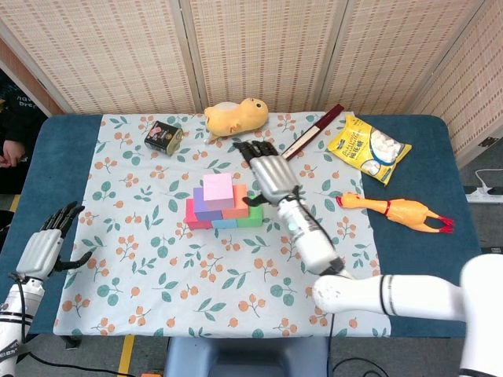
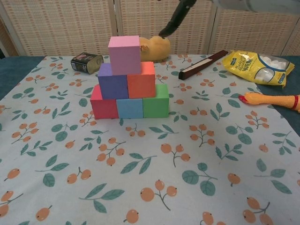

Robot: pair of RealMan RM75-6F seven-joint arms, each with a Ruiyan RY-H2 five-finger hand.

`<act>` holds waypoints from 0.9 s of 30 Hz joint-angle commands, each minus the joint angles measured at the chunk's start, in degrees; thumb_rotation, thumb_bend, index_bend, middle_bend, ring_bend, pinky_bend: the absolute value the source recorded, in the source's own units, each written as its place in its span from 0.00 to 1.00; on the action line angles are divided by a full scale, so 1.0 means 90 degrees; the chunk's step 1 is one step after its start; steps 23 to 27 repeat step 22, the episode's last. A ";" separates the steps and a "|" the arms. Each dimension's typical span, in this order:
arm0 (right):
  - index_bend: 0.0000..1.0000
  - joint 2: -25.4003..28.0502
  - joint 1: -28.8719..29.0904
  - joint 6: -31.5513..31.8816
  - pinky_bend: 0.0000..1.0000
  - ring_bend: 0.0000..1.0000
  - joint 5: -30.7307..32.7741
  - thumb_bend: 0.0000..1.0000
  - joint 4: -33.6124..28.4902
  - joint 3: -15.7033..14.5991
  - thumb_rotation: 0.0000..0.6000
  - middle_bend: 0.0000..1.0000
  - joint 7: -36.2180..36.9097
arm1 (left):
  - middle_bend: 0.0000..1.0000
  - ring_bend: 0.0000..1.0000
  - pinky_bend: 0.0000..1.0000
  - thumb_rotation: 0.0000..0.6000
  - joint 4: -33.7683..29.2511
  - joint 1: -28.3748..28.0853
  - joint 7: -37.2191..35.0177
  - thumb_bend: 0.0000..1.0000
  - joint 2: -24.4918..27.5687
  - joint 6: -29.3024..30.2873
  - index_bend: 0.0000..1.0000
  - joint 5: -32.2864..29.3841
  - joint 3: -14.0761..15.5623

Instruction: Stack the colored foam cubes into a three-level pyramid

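Observation:
A three-level stack of foam cubes stands on the floral cloth. Its bottom row is a red cube (image 2: 103, 105), a light blue cube (image 2: 130, 108) and a green cube (image 2: 156, 102). On them sit a purple cube (image 2: 112, 82) and an orange cube (image 2: 141, 81). A pink cube (image 2: 124, 54) (image 1: 218, 187) tops the stack. My right hand (image 1: 271, 174) hovers to the right of the stack, fingers spread, holding nothing; only its fingertips (image 2: 174, 19) show in the chest view. My left hand (image 1: 43, 247) is open at the table's left edge, far from the cubes.
Behind the stack lie a small tin (image 1: 163, 135), a yellow plush toy (image 1: 234, 116) and a dark red stick (image 1: 310, 134). A yellow snack bag (image 1: 368, 148) and a rubber chicken (image 1: 397, 210) lie to the right. The floral cloth (image 1: 157, 267) covers the blue table (image 1: 436, 173).

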 commanded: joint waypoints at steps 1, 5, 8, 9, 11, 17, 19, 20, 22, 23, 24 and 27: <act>0.00 0.1062 -0.1354 0.0821 0.00 0.00 -0.1588 0.01 -0.0813 -0.0727 1.00 0.06 0.0781 | 0.00 0.00 0.10 1.00 0.0182 0.0170 0.0158 0.26 -0.0025 0.0234 0.09 -0.0136 -0.0042; 0.00 0.1641 -0.2778 0.1675 0.00 0.00 -0.3487 0.02 -0.0728 -0.1686 1.00 0.07 0.1936 | 0.00 0.00 0.10 1.00 0.0380 0.0438 0.0116 0.26 -0.0089 0.0616 0.13 -0.0082 0.0006; 0.00 0.1739 -0.3671 0.2301 0.00 0.00 -0.4583 0.03 -0.0207 -0.2297 1.00 0.09 0.2851 | 0.01 0.00 0.10 1.00 0.0418 0.0672 0.0119 0.26 -0.0120 0.0943 0.16 0.0067 0.0116; 0.00 0.1725 -0.3910 0.2476 0.00 0.00 -0.4811 0.03 -0.0014 -0.2437 1.00 0.10 0.3119 | 0.01 0.00 0.10 1.00 0.0417 0.0740 0.0121 0.26 -0.0125 0.1041 0.17 0.0139 0.0161; 0.00 0.1635 -0.4405 0.2860 0.00 0.00 -0.5206 0.03 0.0457 -0.2664 1.00 0.10 0.3717 | 0.02 0.00 0.10 1.00 0.0360 0.0905 0.0163 0.26 -0.0143 0.1252 0.17 0.0252 0.0259; 0.00 0.1207 -0.5467 0.3681 0.00 0.00 -0.5665 0.03 0.1442 -0.2912 1.00 0.10 0.4595 | 0.02 0.00 0.10 1.00 0.0162 0.1354 0.0448 0.26 -0.0327 0.1856 0.17 0.0500 0.0472; 0.00 0.1137 -0.5710 0.3832 0.00 0.00 -0.5799 0.03 0.1547 -0.2957 1.00 0.10 0.4782 | 0.02 0.00 0.10 1.00 0.0086 0.1476 0.0545 0.26 -0.0388 0.2034 0.16 0.0605 0.0532; 0.00 0.1122 -0.5797 0.3890 0.00 0.00 -0.5841 0.03 0.1561 -0.2957 1.00 0.10 0.4837 | 0.02 0.00 0.10 1.00 0.0052 0.1515 0.0584 0.26 -0.0408 0.2079 0.16 0.0646 0.0561; 0.00 0.1111 -0.5951 0.3993 0.00 0.00 -0.5971 0.03 0.1568 -0.2955 1.00 0.10 0.4909 | 0.02 0.00 0.09 1.00 -0.0017 0.1582 0.0659 0.26 -0.0442 0.2116 0.16 0.0704 0.0615; 0.00 0.1111 -0.5951 0.3993 0.00 0.00 -0.5971 0.03 0.1568 -0.2955 1.00 0.10 0.4909 | 0.02 0.00 0.09 1.00 -0.0017 0.1582 0.0659 0.26 -0.0442 0.2116 0.16 0.0704 0.0615; 0.00 0.1111 -0.5951 0.3993 0.00 0.00 -0.5971 0.03 0.1568 -0.2955 1.00 0.10 0.4909 | 0.02 0.00 0.09 1.00 -0.0017 0.1582 0.0659 0.26 -0.0442 0.2116 0.16 0.0704 0.0615; 0.00 0.1111 -0.5951 0.3993 0.00 0.00 -0.5971 0.03 0.1568 -0.2955 1.00 0.10 0.4909 | 0.02 0.00 0.09 1.00 -0.0017 0.1582 0.0659 0.26 -0.0442 0.2116 0.16 0.0704 0.0615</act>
